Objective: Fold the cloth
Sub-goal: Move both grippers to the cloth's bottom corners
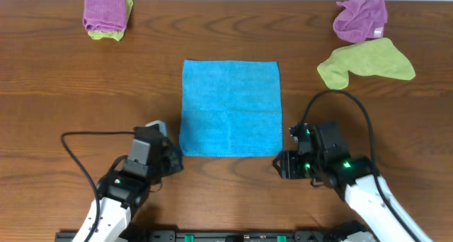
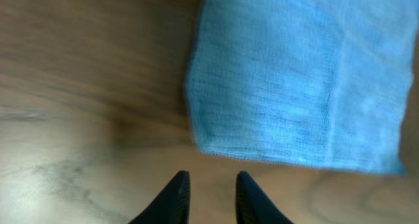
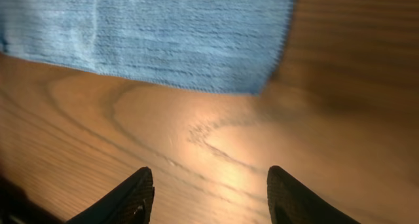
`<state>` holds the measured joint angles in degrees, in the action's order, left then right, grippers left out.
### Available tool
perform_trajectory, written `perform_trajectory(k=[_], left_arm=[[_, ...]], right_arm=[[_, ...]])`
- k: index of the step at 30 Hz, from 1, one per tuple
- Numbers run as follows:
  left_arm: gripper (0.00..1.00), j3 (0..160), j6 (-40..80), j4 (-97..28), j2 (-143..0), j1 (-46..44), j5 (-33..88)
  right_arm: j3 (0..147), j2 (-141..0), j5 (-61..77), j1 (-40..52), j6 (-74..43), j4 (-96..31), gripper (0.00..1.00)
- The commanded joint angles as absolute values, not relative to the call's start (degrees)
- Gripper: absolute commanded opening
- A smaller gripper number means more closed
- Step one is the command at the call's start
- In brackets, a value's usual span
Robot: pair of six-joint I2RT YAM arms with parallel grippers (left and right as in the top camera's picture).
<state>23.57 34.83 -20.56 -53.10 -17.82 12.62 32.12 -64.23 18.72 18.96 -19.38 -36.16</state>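
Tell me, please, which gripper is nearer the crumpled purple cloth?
Right. The right gripper is at the blue cloth's near corner on the crumpled purple cloth's side; the left gripper is at the opposite near corner.

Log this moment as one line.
cloth: flat, unfolded | left gripper: open, just off near-left corner | right gripper: open, just off near-right corner

No writing, brand, number or sign can be read anywhere, neither on the cloth (image 1: 231, 108) nor on the table (image 1: 56, 93)
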Motion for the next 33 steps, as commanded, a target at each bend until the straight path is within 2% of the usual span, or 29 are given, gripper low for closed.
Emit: perform_trajectory(k=[1, 4, 7, 23, 33], left_arm=[[0.3, 20.6, 34.7, -17.7, -54.0, -11.3, 21.2], [0.34, 19.5, 30.9, -17.5, -54.8, -4.5, 27.1], [0.38, 19.2, 30.0, -17.3, -56.7, -1.9, 28.4], [0.42, 19.2, 30.3, -1.6, -75.4, -1.8, 37.5], [0.43, 19.2, 32.0, 4.2, -80.9, -1.9, 37.5]], right_arm=[[32.2, -70.4, 25.9, 16.8, -21.0, -34.2, 0.55], [32.2, -75.4, 28.2, 13.8, -21.0, -33.2, 0.53], [32.2, -76.6, 28.1, 12.0, -21.0, -33.1, 0.54], [32.2, -85.6, 27.6, 11.0, -23.2, -24.5, 0.56], [32.2, -87.4, 26.4, 7.9, -23.1, -22.9, 0.5]])
